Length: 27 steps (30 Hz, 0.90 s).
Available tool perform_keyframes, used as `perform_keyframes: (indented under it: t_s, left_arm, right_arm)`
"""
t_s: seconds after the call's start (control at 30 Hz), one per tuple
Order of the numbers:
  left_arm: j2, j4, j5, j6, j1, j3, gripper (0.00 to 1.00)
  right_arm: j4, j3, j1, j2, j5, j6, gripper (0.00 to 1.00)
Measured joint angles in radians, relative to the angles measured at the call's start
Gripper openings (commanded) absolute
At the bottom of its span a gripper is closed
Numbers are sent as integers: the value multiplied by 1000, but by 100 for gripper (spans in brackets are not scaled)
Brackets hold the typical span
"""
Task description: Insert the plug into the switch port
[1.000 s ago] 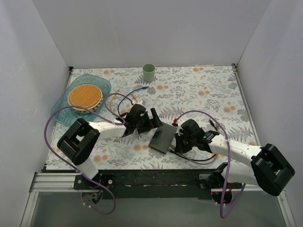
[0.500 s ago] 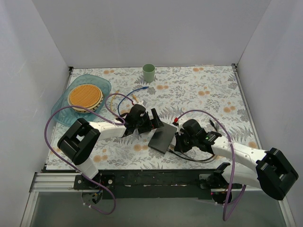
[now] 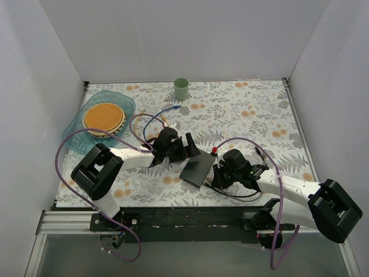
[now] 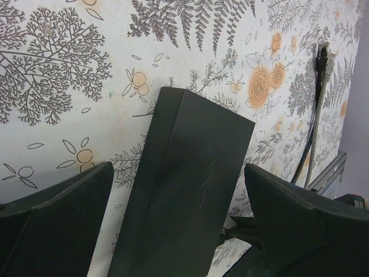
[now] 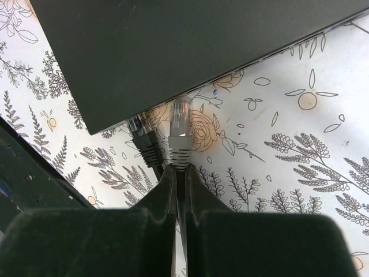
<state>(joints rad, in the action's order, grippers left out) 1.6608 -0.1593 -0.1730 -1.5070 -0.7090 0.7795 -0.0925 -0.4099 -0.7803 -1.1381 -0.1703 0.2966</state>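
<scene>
The switch (image 3: pixel 196 168) is a flat dark grey box lying on the flowered mat between the two arms. My left gripper (image 3: pixel 188 147) stands open over its far end. In the left wrist view its fingers (image 4: pixel 57 213) straddle the switch (image 4: pixel 190 190) without touching it. My right gripper (image 5: pixel 180 168) is shut on the cable just behind the grey plug (image 5: pixel 180 135). The plug's clear tip points at the edge of the switch (image 5: pixel 173 46) and lies just short of it. A black plug (image 5: pixel 142 140) sits beside it at the switch's corner. The sockets are hidden.
A green cup (image 3: pixel 181 88) stands at the back. A teal tray (image 3: pixel 124 104) with a woven disc sits at the far left. A blue cable (image 3: pixel 164 112) loops behind the left arm. Another grey plug (image 4: pixel 324 57) lies past the switch. A black rail (image 3: pixel 184 216) runs along the near edge.
My right gripper has shifted slightly toward the near edge with the plug, staying at the switch's side. The left gripper has stayed open over the switch.
</scene>
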Motion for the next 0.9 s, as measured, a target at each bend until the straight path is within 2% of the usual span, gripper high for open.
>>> perform_keyframes:
  t_s: [0.6,0.9]
  left_arm:
    - [26,-55,-36,16,0,1,96]
    - [27,-60,-47,19,0,-1,95]
  right_arm:
    - [0,5,-7,76,14,0,1]
    - [103,74,-12,63,14,13,1]
